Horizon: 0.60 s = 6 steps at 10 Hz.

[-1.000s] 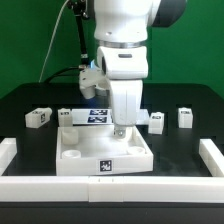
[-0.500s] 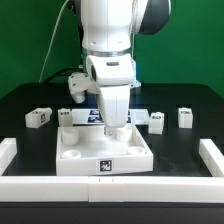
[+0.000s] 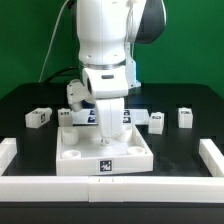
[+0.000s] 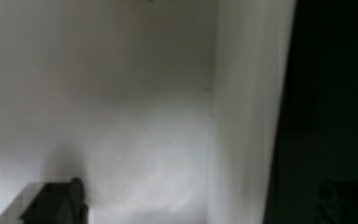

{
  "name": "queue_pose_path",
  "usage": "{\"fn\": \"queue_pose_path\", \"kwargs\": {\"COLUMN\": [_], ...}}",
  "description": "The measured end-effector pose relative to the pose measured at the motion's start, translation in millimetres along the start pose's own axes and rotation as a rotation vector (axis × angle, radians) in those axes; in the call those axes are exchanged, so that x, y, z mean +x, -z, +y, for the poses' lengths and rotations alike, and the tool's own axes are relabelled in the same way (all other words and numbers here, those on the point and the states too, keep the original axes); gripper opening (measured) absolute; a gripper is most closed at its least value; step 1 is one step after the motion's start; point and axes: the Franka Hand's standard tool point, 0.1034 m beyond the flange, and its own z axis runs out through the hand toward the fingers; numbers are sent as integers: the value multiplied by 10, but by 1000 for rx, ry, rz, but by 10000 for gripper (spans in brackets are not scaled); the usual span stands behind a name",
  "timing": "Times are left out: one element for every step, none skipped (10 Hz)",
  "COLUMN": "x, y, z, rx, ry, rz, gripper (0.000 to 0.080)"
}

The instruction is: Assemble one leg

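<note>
gripper (image 3: 107, 134) has slid toward the exterior view's left since half a second ago. it's low over the white tray (image 3: 75, 160), fingers (image 4: 51, 203) spread, holding nothing. leg (image 3: 38, 118) with a black-and-white tag sits on the black table (image 3: 175, 145), well apart.

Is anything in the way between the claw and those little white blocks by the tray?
The gripper hangs low over the white tray, so the tray's raised back rim seems to stand between its open fingers. Otherwise nothing visible blocks the way; lifting first would probably clear it.
</note>
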Motion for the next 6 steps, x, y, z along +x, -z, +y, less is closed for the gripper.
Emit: {"fn": "queue_pose_path", "kwargs": {"x": [4, -3, -4, -5, -5, -6], "y": [16, 6, 2, 1, -2, -4], "z": [16, 8, 6, 5, 3, 2], "rx": [-3, -1, -1, -1, 0, 0], "ry": [-13, -15, -15, -16, -16, -16], "rz": [-1, -1, 0, 0, 0, 0], "gripper": [608, 608, 470, 303, 303, 132]}}
